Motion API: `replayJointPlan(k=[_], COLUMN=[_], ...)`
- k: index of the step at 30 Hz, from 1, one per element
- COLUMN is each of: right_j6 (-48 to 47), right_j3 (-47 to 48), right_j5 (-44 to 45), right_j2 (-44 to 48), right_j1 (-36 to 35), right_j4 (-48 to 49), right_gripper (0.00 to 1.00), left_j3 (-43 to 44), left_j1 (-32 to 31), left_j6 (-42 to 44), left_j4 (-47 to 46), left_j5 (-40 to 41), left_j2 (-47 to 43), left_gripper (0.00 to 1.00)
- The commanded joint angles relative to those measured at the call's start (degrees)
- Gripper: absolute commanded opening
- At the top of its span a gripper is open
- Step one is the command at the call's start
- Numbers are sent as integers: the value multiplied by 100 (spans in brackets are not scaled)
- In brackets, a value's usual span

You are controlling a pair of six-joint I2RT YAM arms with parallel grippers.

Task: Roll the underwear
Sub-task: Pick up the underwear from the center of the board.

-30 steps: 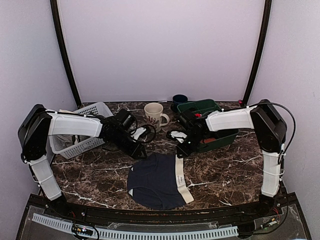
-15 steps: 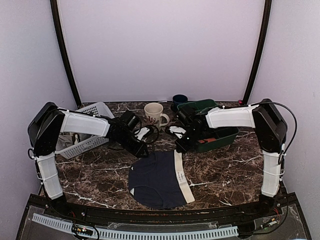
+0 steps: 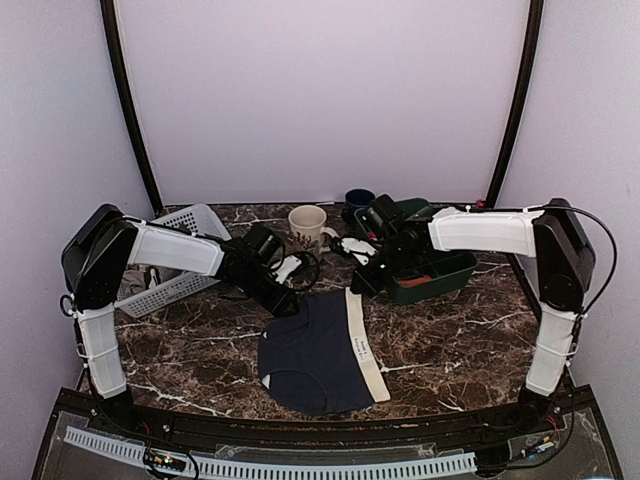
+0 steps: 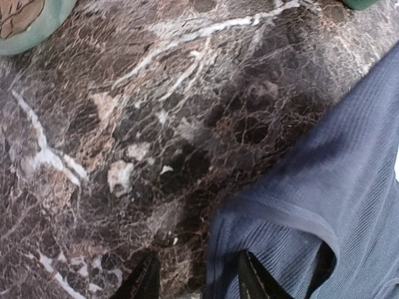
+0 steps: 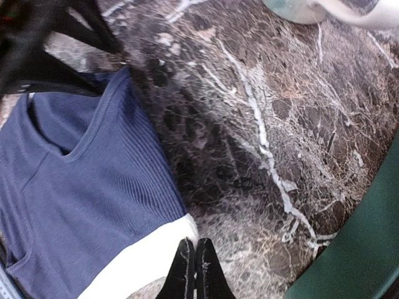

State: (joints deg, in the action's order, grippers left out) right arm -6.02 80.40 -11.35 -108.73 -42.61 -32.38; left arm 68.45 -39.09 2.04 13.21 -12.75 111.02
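Both arms reach farther back, and the underwear point(image 3: 315, 350) lies slightly farther up the table point(image 3: 450, 330), its far waistband corner lifted. The left gripper point(image 4: 196, 280) is open over its corner, the right gripper point(image 5: 192, 268) closed at the waistband point(image 5: 143, 258). Rolling has not begun.

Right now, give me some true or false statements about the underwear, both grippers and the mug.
1. The underwear lies spread flat and unrolled on the table. False: it is unrolled, but the right gripper holds its far waistband corner up.
2. Its cream waistband runs along the left edge. False: it runs along the right edge.
3. The left gripper is shut. False: its jaws stand apart, with the cloth's edge between them.
4. The right gripper has its jaws together at the far corner of the waistband. True.
5. The mug sits inside the white basket. False: it stands on the table between the basket and the green bin.
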Motion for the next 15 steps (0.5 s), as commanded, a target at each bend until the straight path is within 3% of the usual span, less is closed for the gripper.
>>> replayJointPlan(k=[1,8,15], right_j6=[-284,-637,-763], right_j3=[-255,-465,-536], right_j5=[-514,-602,-499], right_j2=[522,676,785], right_j1=[-73,-339,-434], right_j4=[369,412,349], right_gripper=[0,0,0], left_j3=[-426,-1146,-1200], left_j1=[17,149,573], left_j6=[303,600,705], left_j4=[-652,-1935,-2071], left_j5=[-477,-1465,-2297], left_j2=[-322,-600,-527], left_gripper=[45,41,42])
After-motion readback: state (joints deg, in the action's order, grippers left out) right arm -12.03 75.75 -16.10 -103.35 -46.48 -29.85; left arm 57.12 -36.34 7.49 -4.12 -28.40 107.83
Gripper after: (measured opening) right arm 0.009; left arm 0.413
